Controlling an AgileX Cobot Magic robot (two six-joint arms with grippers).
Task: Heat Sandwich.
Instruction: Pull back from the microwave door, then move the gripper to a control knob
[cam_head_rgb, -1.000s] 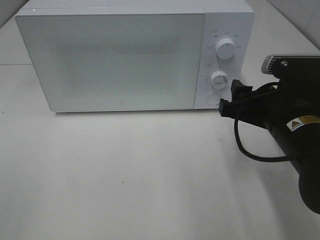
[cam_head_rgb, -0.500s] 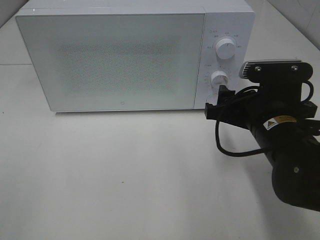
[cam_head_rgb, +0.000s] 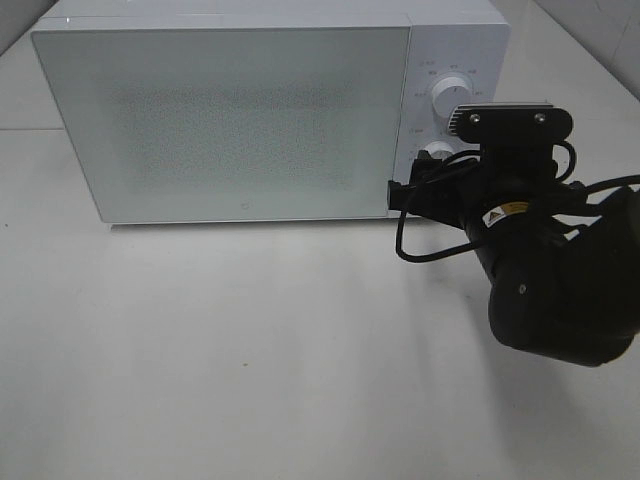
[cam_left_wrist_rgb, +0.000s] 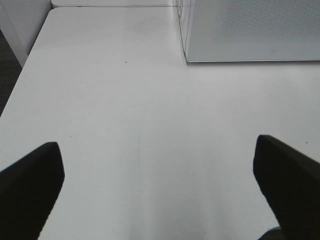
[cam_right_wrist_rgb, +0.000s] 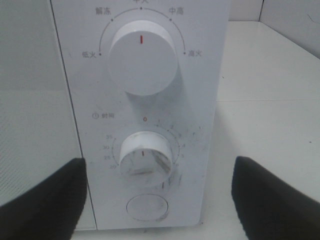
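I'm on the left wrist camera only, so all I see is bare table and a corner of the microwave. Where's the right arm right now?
Observer: The right gripper faces the microwave's control panel. Its fingers are open on either side of the timer dial, not gripping it.
Operator: Is the door shut?
Observer: Yes. In the high view the door sits closed, flush with the front.
Operator: Where's the timer set?
Observer: In the right wrist view, its red mark appears to point at zero.
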